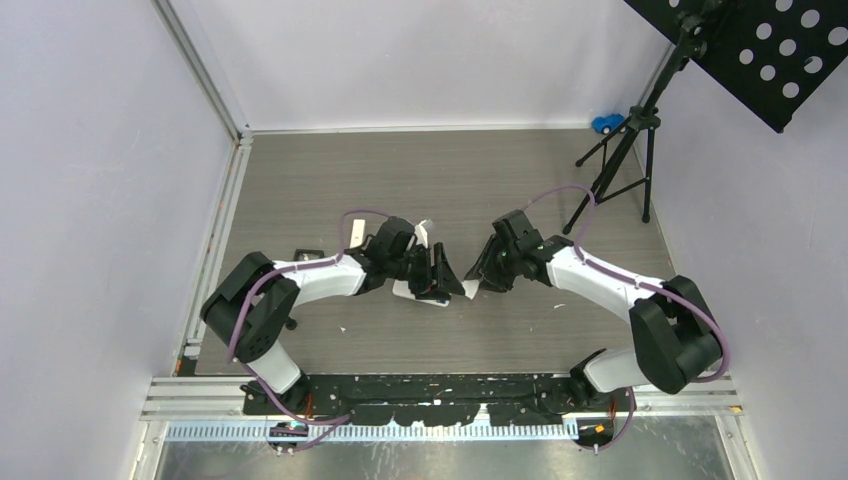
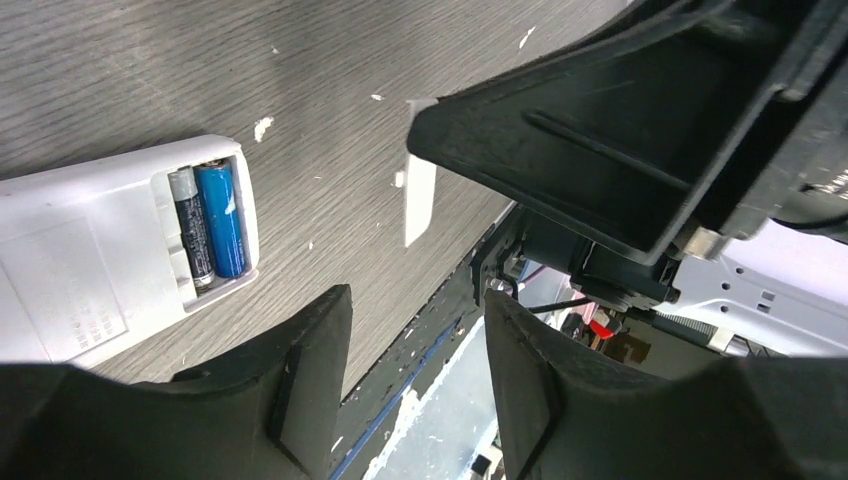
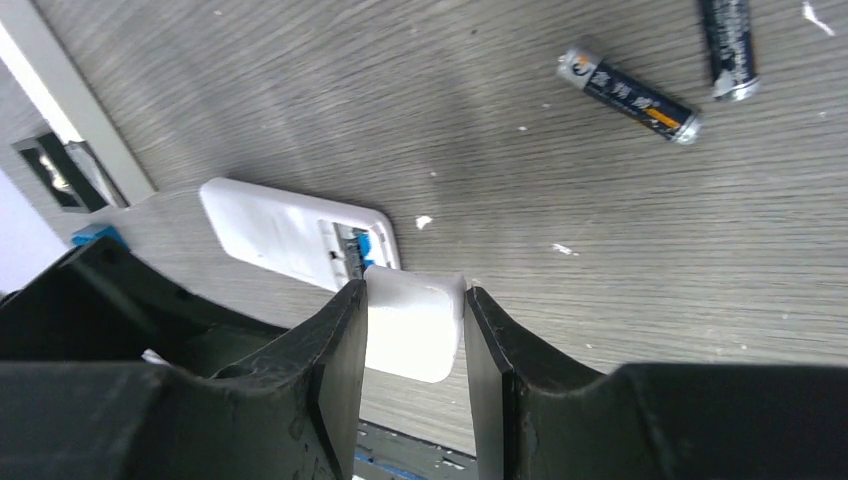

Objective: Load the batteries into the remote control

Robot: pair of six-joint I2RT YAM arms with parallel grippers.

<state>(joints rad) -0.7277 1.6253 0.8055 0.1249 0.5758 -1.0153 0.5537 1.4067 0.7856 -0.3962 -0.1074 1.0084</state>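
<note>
left arm [image 1: 318,281]: white links, black joints, purple cable [image 1: 233,335] | right arm [image 1: 592,279]: same build | right gripper fingers [image 3: 300,400]: matte black, wedge-shaped

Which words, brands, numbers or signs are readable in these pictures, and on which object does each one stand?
Nothing can be read with certainty.
Loose battery: round logo and orange mark, too blurred to read.
Second loose battery: small pale print, too blurred.
Blue battery and black battery inside the white remote: no legible print.
White remote, back: faint embossed marks, unreadable.
White battery cover: blank.
</note>
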